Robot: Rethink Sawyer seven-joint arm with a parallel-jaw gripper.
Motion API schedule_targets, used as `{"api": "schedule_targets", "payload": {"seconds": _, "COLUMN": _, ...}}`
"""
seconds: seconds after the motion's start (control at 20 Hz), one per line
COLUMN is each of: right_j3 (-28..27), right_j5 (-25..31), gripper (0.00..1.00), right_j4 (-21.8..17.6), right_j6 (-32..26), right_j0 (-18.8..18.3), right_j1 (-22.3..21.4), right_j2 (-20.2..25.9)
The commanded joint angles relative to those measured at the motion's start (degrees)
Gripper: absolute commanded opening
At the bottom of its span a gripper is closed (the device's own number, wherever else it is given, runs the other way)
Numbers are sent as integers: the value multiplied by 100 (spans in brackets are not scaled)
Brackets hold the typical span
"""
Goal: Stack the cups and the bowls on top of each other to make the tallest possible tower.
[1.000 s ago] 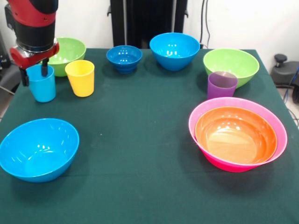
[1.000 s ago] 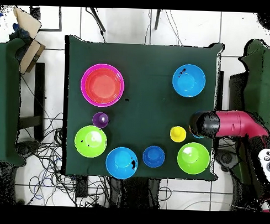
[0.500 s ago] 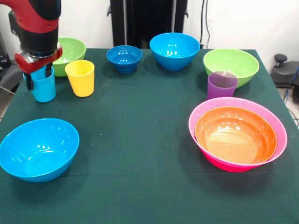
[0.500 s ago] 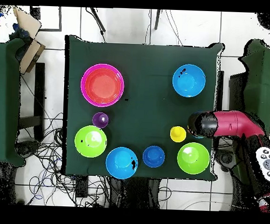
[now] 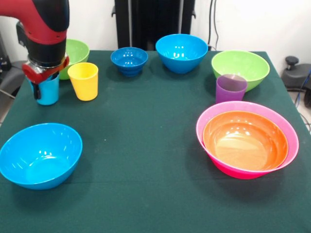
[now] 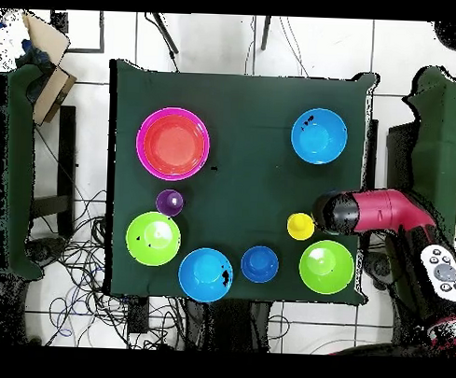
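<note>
My gripper is open at the wall of the light blue cup at the table's left side, one dark finger outside it. The yellow cup stands just right of it. The purple cup stands upright behind the tower, an orange bowl nested in the large pink bowl. Loose bowls: bright blue at front left, bright blue at the back, small dark-blue footed, lime green and lime green. From overhead the arm hides the light blue cup.
The dark green cloth covers the whole table. The arm's red and black wrist rises over the left rear lime green bowl. Cables and tiled floor surround the table in the overhead view.
The gripper has come down and shifted slightly right over the light blue cup, and the cup has moved a little right with it. Nothing else has moved.
</note>
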Motion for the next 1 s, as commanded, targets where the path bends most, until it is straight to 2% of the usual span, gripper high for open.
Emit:
{"api": "schedule_targets", "payload": {"seconds": 0.05, "right_j3": -382, "right_j5": -281, "gripper": 100, "right_j4": -510, "right_j6": -927, "right_j0": 123, "right_j1": 326, "right_j2": 78}}
{"api": "schedule_targets", "payload": {"seconds": 0.1, "right_j3": -394, "right_j5": -271, "gripper": 100, "right_j4": -467, "right_j6": -1008, "right_j0": 79, "right_j1": 349, "right_j2": 131}}
{"api": "schedule_targets", "payload": {"seconds": 0.15, "right_j3": -422, "right_j5": -309, "gripper": 0, "right_j4": -355, "right_j6": -828, "right_j0": 16, "right_j1": 371, "right_j2": 140}}
{"api": "schedule_targets", "payload": {"seconds": 0.3, "right_j3": -330, "right_j5": -548, "gripper": 0, "right_j4": -316, "right_j6": -1175, "right_j0": -173, "right_j1": 412, "right_j2": 387}}
{"api": "schedule_targets", "payload": {"seconds": 0.45, "right_j3": -125, "right_j5": -259, "gripper": 0, "right_j4": 106, "right_j6": -1878, "right_j0": -508, "right_j1": 426, "right_j2": 827}}
{"api": "schedule_targets", "payload": {"seconds": 0.8, "right_j3": 327, "right_j5": 388, "gripper": 0, "right_j4": 616, "right_j6": -1941, "right_j0": -547, "right_j1": -455, "right_j2": 1240}}
{"api": "schedule_targets", "payload": {"seconds": 1.0, "right_j3": 210, "right_j5": 701, "gripper": 0, "right_j4": 902, "right_j6": -1818, "right_j0": -484, "right_j1": -519, "right_j2": 1405}}
